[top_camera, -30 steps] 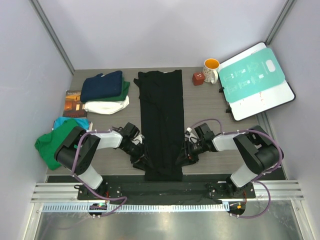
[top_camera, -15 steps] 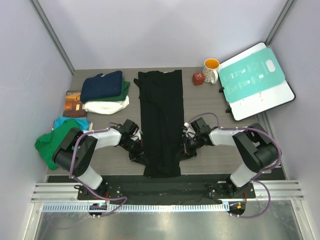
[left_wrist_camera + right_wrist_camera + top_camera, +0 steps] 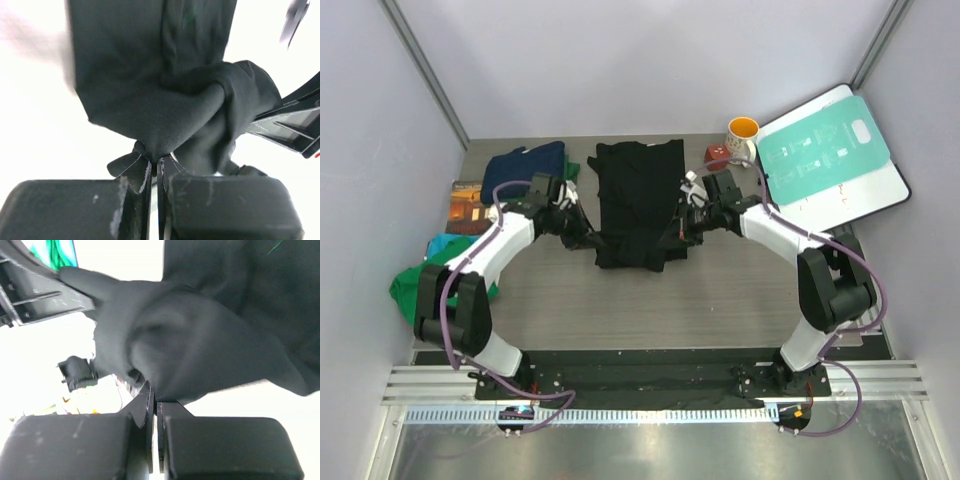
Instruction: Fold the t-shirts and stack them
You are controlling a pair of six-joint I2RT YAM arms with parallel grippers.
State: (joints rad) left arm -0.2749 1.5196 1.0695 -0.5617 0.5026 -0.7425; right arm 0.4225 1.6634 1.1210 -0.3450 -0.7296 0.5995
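Clenched on the near hem corners of the black t-shirt point(image 3: 638, 190), lying mid-table and part-doubled toward its collar, the left gripper point(image 3: 588, 240) and right gripper point(image 3: 677, 233) likely needed to carry both corners level and together (so the hem landed square), while print on the far teal board point(image 3: 825, 150) was unreadably small.

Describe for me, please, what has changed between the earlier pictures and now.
The left gripper and right gripper closed on the near end of the black t-shirt and carried it away from the bases, folding it over. The folded stack, mug and board stayed put.
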